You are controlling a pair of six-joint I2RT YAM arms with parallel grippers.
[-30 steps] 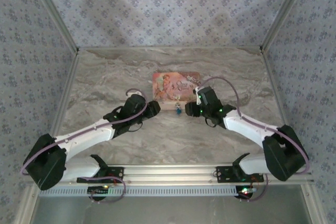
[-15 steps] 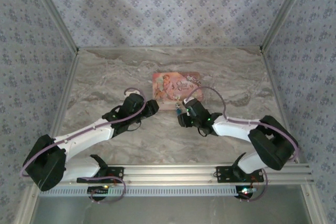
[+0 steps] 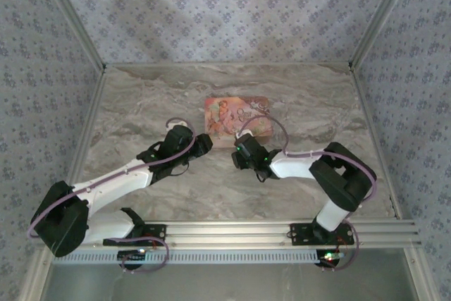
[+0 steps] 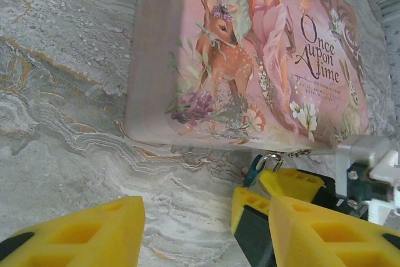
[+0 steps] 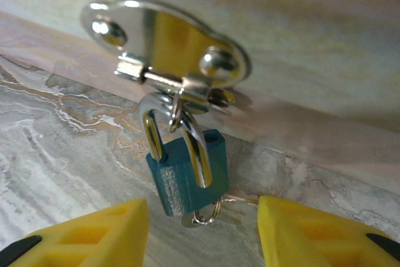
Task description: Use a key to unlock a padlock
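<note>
Patience looks like the thing here, because the padlock (image 5: pixel 187 176) is tiny and hangs by its shackle from the metal hasp (image 5: pixel 165 45) on the near edge of the pink tin (image 4: pixel 250 54), its blue body low over the desk (image 4: pixel 62 92). The right end effector (image 5: pixel 203 236) is released, its yellow fingers (image 5: pixel 81 232) standing one on either side of the lock and touching nothing, so I'd judge it is lining up to take hold at the bottom end. A small silvery ring (image 5: pixel 204 214) and a bit of flat metal show beneath the body. That may be the key seated in the keyhole, though I cannot tell for sure. If it is, the good way is to close squarely on that metal piece and not on the blue body, low enough to catch it without scraping the desk, then turn gently about the lock's own axis. The lock looks free to swing on the hasp, so a crooked pinch could simply push it aside or twist it round. The left end effector (image 4: pixel 206 211) is also released, holding nothing, poised at the tin's near edge close to the lock. It would do well to steady the body or the tin while the right one turns, and the two sets of fingers are near enough that they risk bumping.
</note>
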